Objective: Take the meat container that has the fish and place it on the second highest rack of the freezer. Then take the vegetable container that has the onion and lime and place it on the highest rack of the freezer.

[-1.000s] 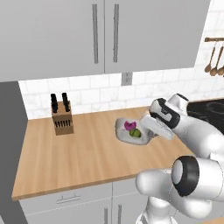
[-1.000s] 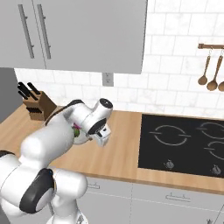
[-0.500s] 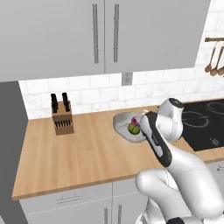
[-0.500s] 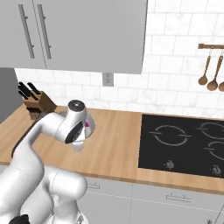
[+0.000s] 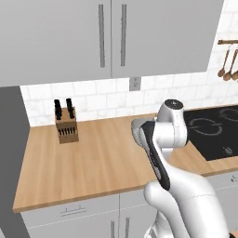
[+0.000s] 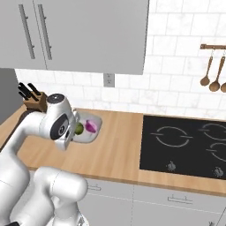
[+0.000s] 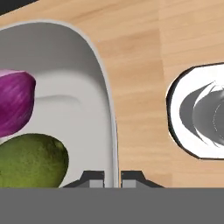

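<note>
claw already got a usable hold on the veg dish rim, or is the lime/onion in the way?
Probably yes. In the hand view the claw sits closed astride the vegetable container rim; the lime and onion lie inside the dish, clear of the fingertips.

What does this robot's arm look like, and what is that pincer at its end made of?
The arm is glossy white, built of rounded, bulging segments with dark bands and a grey disc at the joints. No cables show. The pincer ends in two small dark grey flat tips.
</note>
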Tool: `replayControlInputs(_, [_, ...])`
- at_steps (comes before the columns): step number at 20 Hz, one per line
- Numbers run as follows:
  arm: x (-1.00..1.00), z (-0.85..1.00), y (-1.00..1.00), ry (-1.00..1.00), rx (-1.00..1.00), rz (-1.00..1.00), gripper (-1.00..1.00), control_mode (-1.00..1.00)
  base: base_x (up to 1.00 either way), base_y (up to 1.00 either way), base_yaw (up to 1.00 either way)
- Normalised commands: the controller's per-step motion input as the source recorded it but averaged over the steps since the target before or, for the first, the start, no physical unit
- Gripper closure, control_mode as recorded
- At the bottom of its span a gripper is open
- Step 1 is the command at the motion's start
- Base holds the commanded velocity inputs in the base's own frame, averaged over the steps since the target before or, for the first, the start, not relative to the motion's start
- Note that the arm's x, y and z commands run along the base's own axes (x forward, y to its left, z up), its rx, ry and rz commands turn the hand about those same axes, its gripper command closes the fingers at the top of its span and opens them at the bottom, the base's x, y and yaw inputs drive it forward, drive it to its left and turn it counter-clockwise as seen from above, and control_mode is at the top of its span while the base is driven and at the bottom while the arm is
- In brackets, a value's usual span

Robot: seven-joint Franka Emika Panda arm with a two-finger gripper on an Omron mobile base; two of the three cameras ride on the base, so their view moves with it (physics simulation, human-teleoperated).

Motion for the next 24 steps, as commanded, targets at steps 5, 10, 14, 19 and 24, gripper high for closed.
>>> replayControlInputs(5, [-0.38,0.31,0.22,0.09,0.00,-0.10,1.00,-1.00,0.00,0.00,0.00])
replayControlInputs(10, [-0.56,0.14,0.19,0.00,0.00,0.04,1.00,-1.00,0.00,0.00,0.00])
replayControlInputs(14, [-0.36,0.20,-0.03,0.00,0.00,0.16,1.00,-1.00,0.00,0.00,0.00])
replayControlInputs(19, [-0.02,0.09,-0.36,0.00,0.00,0.13,1.00,-1.00,0.00,0.00,0.00])
replayControlInputs(24, [0.00,0.06,-0.31,0.00,0.01,0.00,1.00,-1.00,0.00,0.00,0.00])
